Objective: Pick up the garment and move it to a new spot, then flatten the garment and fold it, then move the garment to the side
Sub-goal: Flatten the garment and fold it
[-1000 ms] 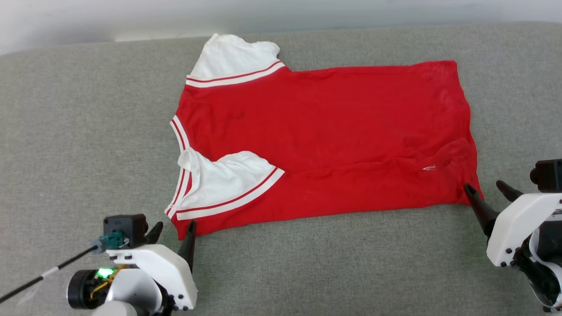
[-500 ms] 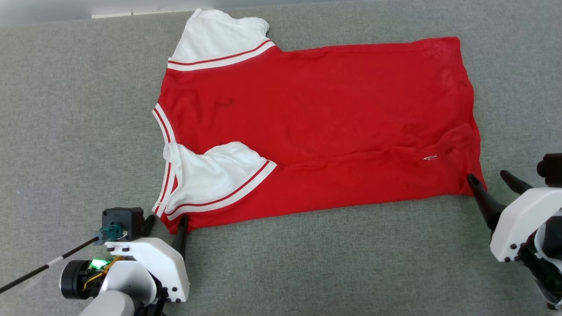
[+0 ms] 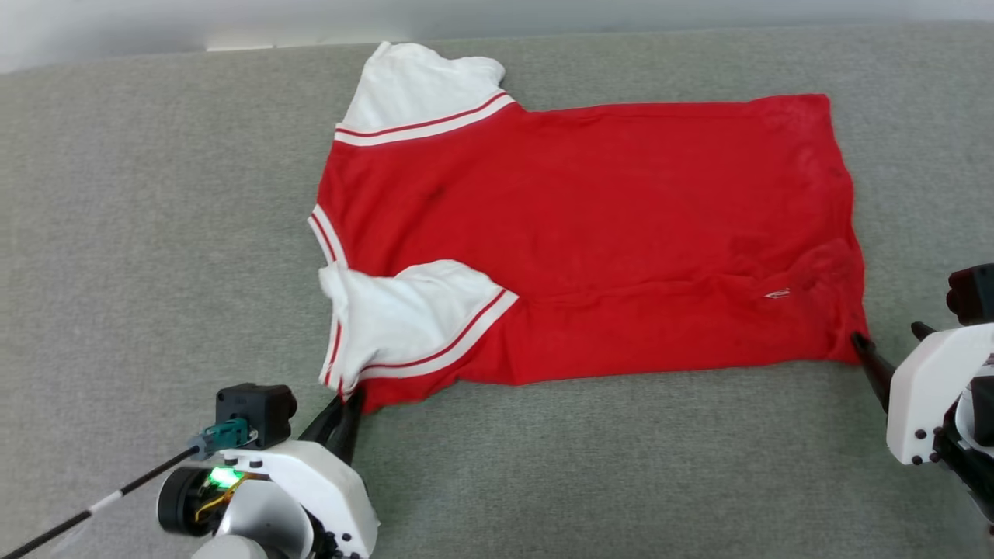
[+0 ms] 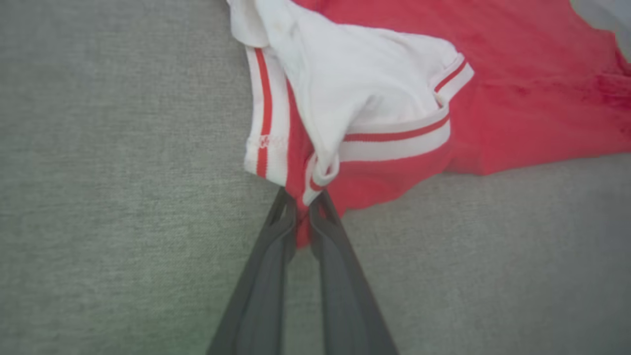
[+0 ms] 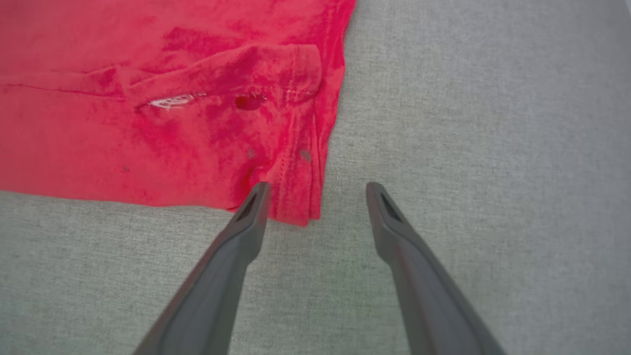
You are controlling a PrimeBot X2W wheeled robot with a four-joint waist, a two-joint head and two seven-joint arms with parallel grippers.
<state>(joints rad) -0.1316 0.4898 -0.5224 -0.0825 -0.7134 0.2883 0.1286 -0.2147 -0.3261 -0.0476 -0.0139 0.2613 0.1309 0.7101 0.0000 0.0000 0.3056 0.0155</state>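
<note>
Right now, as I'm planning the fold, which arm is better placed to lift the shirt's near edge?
Left. The left end effector is shut on the garment at its near sleeve-side corner; the right end effector is open astride the hem corner, gripping nothing.

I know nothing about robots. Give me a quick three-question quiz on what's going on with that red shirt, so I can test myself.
1. True or false: the left gripper is shut on a corner of the garment.
2. Pick one. The right gripper is:
A) shut on the hem
B) open, with the hem corner between its fingers
C) holding a sleeve in the air
3. Fill in the blank: the garment's body is red, and its sleeves are ___.

Key: 1 true; 2 B; 3 white.
</note>
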